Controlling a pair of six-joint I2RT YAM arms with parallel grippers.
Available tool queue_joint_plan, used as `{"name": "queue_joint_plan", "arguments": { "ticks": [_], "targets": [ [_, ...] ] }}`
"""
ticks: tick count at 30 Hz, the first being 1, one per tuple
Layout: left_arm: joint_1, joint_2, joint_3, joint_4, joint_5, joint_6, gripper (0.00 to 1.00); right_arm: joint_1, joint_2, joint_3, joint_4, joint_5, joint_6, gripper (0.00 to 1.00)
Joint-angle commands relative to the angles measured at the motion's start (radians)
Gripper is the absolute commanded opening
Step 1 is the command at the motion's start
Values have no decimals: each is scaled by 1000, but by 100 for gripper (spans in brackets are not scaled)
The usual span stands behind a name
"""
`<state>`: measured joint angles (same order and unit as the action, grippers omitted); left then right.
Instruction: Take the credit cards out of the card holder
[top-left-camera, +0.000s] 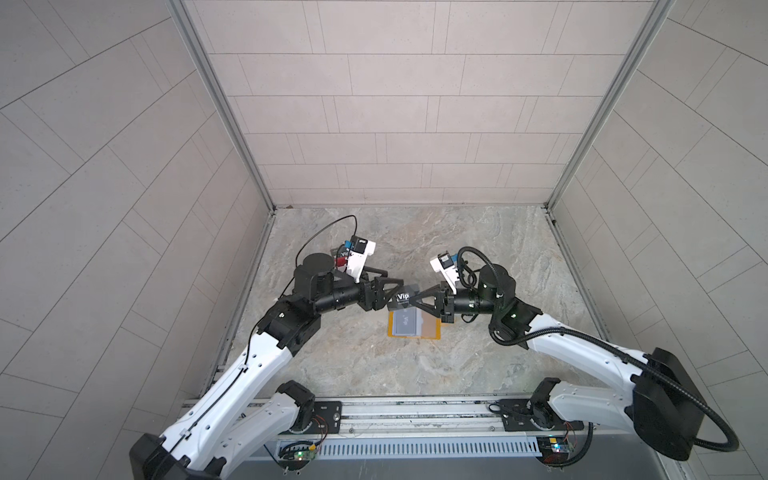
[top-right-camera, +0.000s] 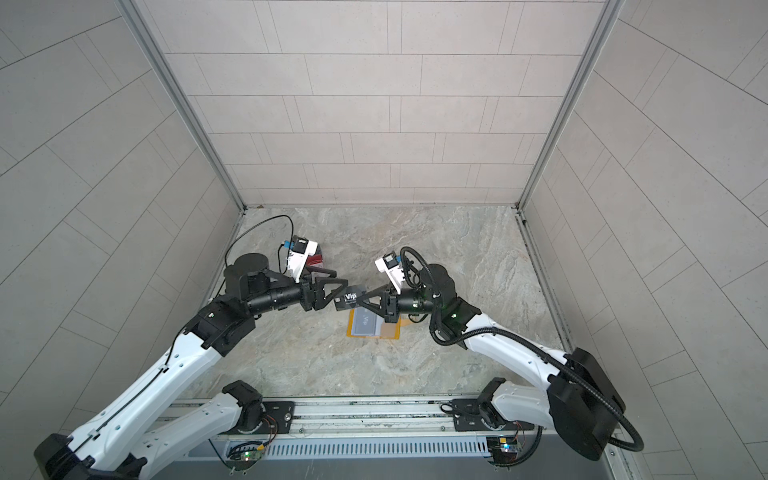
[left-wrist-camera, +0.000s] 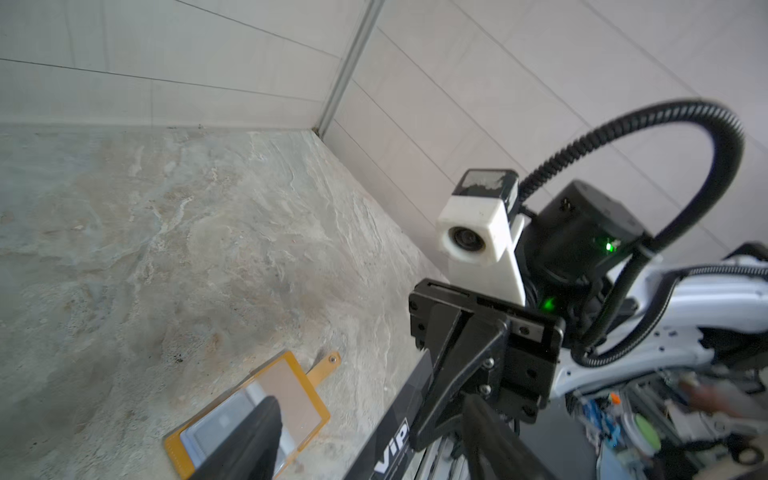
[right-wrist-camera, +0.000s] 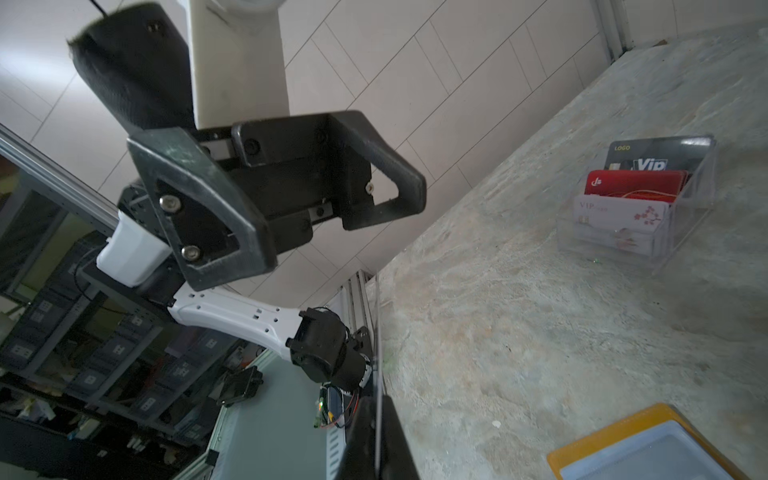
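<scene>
Above the holder, mid-surface, both grippers meet nose to nose with the grey Vip card between them. Right gripper is clenched on one end of the card. Left gripper is released: the right wrist view shows its jaws spread with nothing between them, and its tips sit just beside the card's other end. I can't tell whether a fingertip grazes it. The card hangs in the air, clear of the holder and its sleeves. The holder lies open and flat on the surface, tab pointing away from the left arm, and a second card, grey, sits in a sleeve. The stand with its own cards is far-left, mostly hidden behind the left wrist camera in a top view. It's not my target.

I read this as a handover step: one card is out and the right arm has it. For the next move, I'd pull the left gripper straight back before the right arm moves, so no finger clips the card. Then the right arm carries the card off to bare surface, well apart from the holder, and lowers it flat before letting go. It's a thin card on an end grip and may pivot, so I'd go slow. After that, I go back for the sleeved card. One arm will likely need to pin the holder.
</scene>
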<state>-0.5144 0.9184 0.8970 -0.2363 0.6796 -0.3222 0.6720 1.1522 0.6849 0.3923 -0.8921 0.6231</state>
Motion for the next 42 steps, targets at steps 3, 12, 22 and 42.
{"name": "queue_joint_plan", "arguments": {
  "ticks": [3,12,22,42],
  "targets": [
    [5,78,104,-288,230,275,68,1,-61,53,-329,-95,-267,0],
    [5,192,217,-531,365,485,51,12,-36,139,-510,-151,-416,0],
    [5,240,254,-630,434,591,29,17,52,239,-562,-204,-462,0],
    [5,299,304,-735,396,673,0,16,81,251,-545,-158,-462,20]
  ]
}}
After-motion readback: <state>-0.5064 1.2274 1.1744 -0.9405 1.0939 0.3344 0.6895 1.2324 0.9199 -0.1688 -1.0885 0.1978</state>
